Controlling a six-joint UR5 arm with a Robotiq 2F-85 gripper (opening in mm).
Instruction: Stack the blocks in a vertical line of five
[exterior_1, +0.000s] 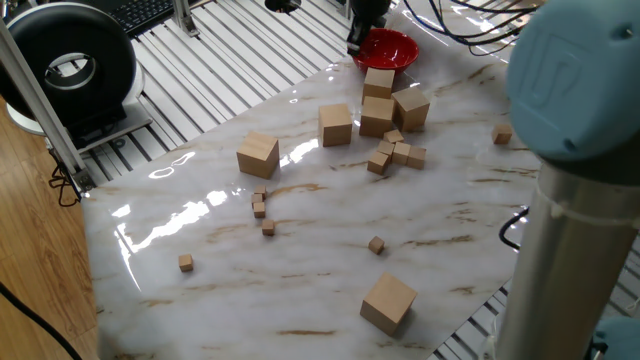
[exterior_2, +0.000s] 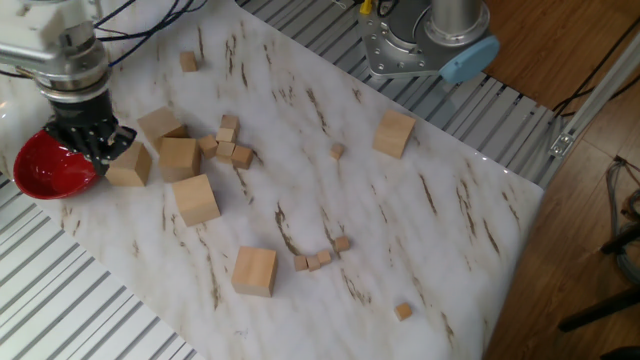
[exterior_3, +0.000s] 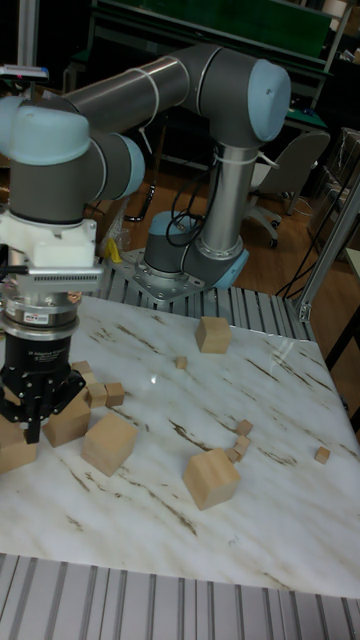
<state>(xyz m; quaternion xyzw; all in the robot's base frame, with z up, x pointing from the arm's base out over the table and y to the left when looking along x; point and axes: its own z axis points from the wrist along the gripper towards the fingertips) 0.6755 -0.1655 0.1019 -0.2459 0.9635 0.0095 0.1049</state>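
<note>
many blocks (exterior_2: 254, 271) scattered, flat, none stacked

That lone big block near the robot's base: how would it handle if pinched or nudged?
The block looks like plain rigid wood, so it probably won't deform. Flat faces suggest it slides rather than rolls. The glossy marble table may let it skid or twist when nudged.

A robotics lab: arm (exterior_3: 150, 110) bolted to an aluminium-slatted bench (exterior_1: 230, 60), cables (exterior_1: 470, 40) trailing.
</note>
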